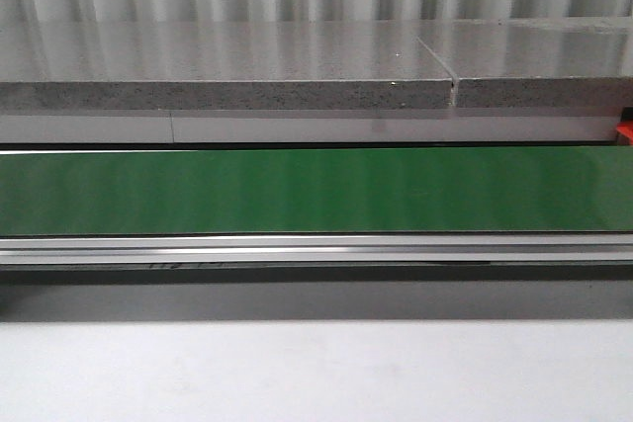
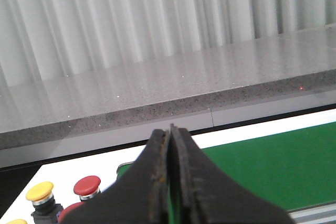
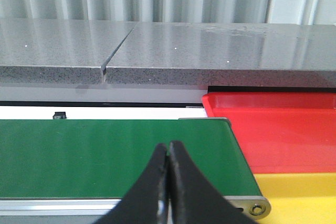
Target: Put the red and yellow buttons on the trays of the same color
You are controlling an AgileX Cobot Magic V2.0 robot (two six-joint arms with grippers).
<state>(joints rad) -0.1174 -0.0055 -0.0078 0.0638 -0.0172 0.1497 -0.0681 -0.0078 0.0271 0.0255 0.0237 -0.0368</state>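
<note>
We hold both claws, left gripper and right gripper, closed and empty. Red button and yellow button wait off the green conveyor belt's left end; red tray and yellow tray sit at its right end.

Left gripper jaws closed, near red button and yellow button.

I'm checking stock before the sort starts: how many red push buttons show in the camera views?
2. In the left wrist view, one round red push button stands beside a round yellow push button; a second red one peeks out by the closed left hand. More may be hidden.
</note>
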